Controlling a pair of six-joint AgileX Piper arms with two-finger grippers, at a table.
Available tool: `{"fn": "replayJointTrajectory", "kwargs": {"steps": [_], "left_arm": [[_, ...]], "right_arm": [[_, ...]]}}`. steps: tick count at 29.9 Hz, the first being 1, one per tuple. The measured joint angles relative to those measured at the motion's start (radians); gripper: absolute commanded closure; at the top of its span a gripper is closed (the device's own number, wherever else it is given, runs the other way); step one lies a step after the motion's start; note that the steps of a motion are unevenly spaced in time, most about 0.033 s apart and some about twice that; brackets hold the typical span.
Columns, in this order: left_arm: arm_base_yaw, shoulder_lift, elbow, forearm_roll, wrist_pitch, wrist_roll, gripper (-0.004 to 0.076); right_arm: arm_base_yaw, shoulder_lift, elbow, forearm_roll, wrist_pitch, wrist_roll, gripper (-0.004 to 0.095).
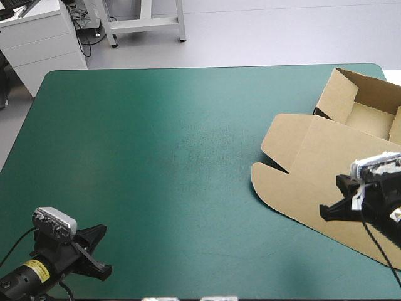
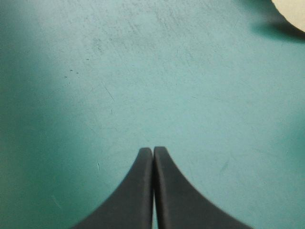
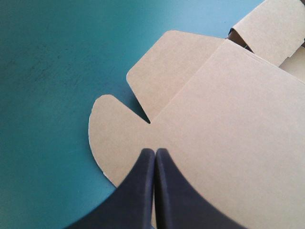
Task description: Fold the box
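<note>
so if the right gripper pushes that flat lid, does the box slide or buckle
Probably slides: the box is thin brown board on the smooth teal-green cover, so likely light. The flat lid joins the tray along one crease, so lifting it may just hinge it. Its rounded flaps look bendy.

a bench (image 1: 39, 100) with rounded far corners carries a teal-green cover (image 1: 125, 188). faint dark scuffs (image 1: 207, 147) mark the cover near its middle; fine pale scratches (image 2: 108, 90) cross it too, in thin short lines.
</note>
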Motion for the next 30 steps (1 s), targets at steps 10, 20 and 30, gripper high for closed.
{"fn": "replayJointTrajectory", "kwargs": {"steps": [10,20,30], "left_arm": [[0.000,-0.124,0.069,-0.002,-0.046,0.037,0.0756],[0.000,-0.179,0.125,-0.011,-0.076,0.065,0.0756],[0.000,-0.184,0.125,-0.014,-0.077,0.087,0.0756]], "right_arm": [[0.000,-0.289,0.248,0.033,-0.063,-0.011,0.0931],[0.000,-0.484,0.406,0.036,-0.127,-0.007,0.0931],[0.000,-0.547,0.466,0.023,-0.144,-0.007,0.0931]]}}
